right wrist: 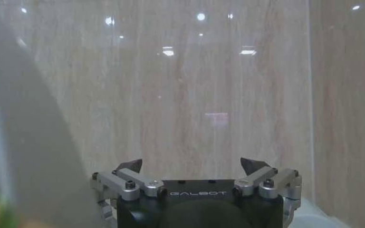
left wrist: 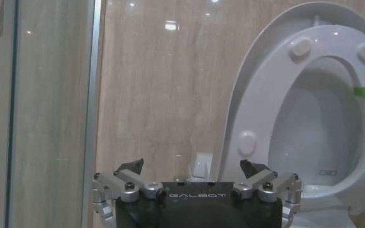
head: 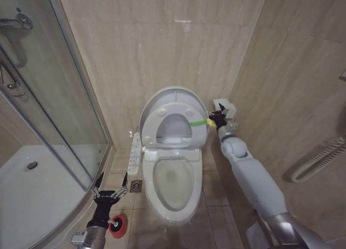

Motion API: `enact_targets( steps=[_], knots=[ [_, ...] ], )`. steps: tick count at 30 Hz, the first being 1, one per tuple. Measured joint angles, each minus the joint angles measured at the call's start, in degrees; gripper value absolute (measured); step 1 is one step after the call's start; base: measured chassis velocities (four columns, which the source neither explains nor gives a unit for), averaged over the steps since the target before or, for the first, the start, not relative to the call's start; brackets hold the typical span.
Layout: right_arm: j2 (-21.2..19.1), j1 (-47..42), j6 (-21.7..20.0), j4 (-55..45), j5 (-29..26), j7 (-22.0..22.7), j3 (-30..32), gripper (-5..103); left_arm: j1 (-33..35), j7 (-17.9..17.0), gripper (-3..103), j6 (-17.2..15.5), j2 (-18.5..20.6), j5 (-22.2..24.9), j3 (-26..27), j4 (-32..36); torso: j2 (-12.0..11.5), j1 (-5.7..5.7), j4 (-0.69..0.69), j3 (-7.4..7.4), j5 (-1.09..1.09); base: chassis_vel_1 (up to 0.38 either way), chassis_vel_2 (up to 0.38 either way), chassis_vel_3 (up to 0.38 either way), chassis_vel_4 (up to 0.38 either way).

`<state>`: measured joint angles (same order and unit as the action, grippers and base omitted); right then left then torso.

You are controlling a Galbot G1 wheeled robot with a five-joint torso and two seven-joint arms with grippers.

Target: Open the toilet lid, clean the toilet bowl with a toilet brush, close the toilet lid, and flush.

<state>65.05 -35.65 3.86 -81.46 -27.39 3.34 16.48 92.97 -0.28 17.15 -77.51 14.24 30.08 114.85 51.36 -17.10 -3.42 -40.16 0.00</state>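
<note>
The toilet lid [head: 174, 100] stands raised against the back wall, its green-and-yellow tab [head: 201, 122] just beside my right gripper [head: 217, 118], whose fingers are spread, grasping nothing; my left gripper [head: 110, 187] hovers low, also released, above the toilet brush [head: 117, 225] on the floor beside the toilet bowl [head: 172, 179].

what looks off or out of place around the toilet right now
Nothing looks spilled or broken. The toilet lid and seat stand raised, the toilet bowl is open, and the toilet brush sits on the floor below the open left hand.
</note>
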Motion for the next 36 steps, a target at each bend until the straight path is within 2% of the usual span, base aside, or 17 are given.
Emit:
enact_targets(
  steps=[5, 13, 17, 27, 36],
  knots=[
    [-1.7, -5.4, -0.3, -4.9, -1.0, 0.2, 2.2, 100, 0.0, 0.0, 99, 0.0, 0.0, 0.0, 0.0, 0.0, 0.0, 0.00, -0.01, 0.00, 0.01, 0.000, 0.000, 0.000, 0.000],
    [-4.4, -19.2, -0.3, -14.6, -2.3, 0.1, 9.1, 100, 0.0, 0.0, 99, 0.0, 0.0, 0.0, 0.0, 0.0, 0.0, 0.00, -0.02, 0.00, 0.02, 0.000, 0.000, 0.000, 0.000],
    [-5.3, -22.5, -0.2, -16.9, -3.0, 0.2, 11.2, 100, 0.0, 0.0, 99, 0.0, 0.0, 0.0, 0.0, 0.0, 0.0, 0.01, -0.01, 0.00, -0.01, 0.000, 0.000, 0.000, 0.000],
    [-5.4, -23.2, -0.1, -18.2, -3.0, 1.7, 11.4, 100, 0.0, 0.0, 99, 0.0, 0.0, 0.0, 0.0, 0.0, 0.0, 0.00, 0.00, 0.00, 0.00, 0.000, 0.000, 0.000, 0.000],
    [-4.0, -22.7, -2.5, -19.6, -4.0, 5.1, 10.0, 100, 0.0, 0.0, 99, 0.0, 0.0, 0.0, 0.0, 0.0, 0.0, -0.01, 0.01, -0.01, 0.00, 0.000, 0.000, 0.000, 0.000]
  ],
)
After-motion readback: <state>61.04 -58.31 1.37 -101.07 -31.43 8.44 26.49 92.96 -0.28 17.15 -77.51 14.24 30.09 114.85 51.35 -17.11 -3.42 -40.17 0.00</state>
